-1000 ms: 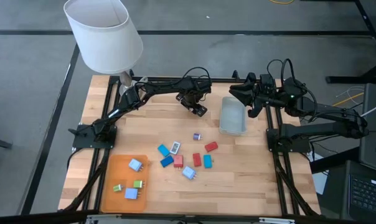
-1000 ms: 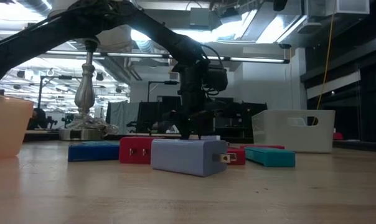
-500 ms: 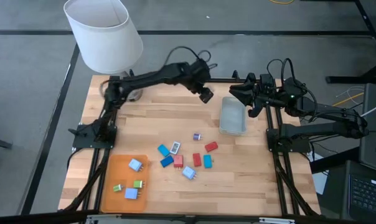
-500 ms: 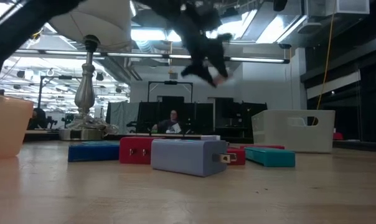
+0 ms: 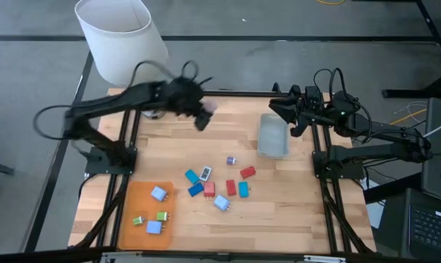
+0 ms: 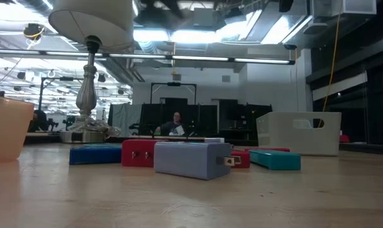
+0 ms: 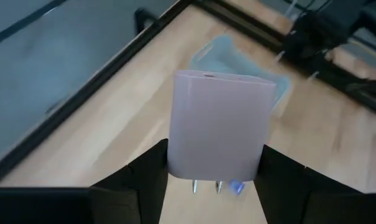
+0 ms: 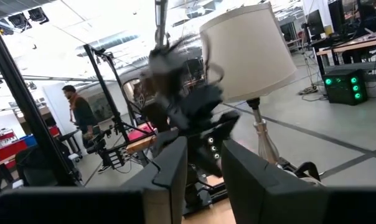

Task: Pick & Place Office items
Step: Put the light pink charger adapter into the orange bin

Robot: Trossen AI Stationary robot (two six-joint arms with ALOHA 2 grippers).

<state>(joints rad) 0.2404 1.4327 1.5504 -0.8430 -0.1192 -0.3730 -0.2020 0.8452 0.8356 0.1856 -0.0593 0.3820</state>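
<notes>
My left gripper (image 5: pixel 203 117) is in the air over the table's far left part, shut on a pale pink plug block (image 7: pixel 219 127) with two metal prongs (image 7: pixel 203 185). Several small blue, red, teal and lilac pieces (image 5: pixel 215 183) lie flat in a loose group at mid-table; in the low view the nearest is a lilac block (image 6: pixel 191 158). More pieces (image 5: pixel 155 212) lie on the orange tray (image 5: pixel 133 193) near the left front. My right gripper (image 5: pixel 279 109) waits at the far right edge, its fingers a narrow gap apart (image 8: pixel 205 180). My left gripper pinches the pale pink block between its two fingers, one on each narrow side near the pronged end (image 7: pixel 175 168). The block is lifted clear of the table. Its prongs point back toward the wrist and its plain end sticks out past the fingertips.
A translucent grey-blue bin (image 5: pixel 273 136) stands at the far right of the table, beside my right arm. A lamp with a white shade (image 5: pixel 122 40) rises at the far left corner. Bare wood lies between the bin and the piece group. A person (image 6: pixel 176 123) sits far behind the table.
My left gripper has risen from the table just left of the bin, carrying the pale pink block clear. It has then swung toward the table's left, along the far edge, and is now at the top edge of the low view.
</notes>
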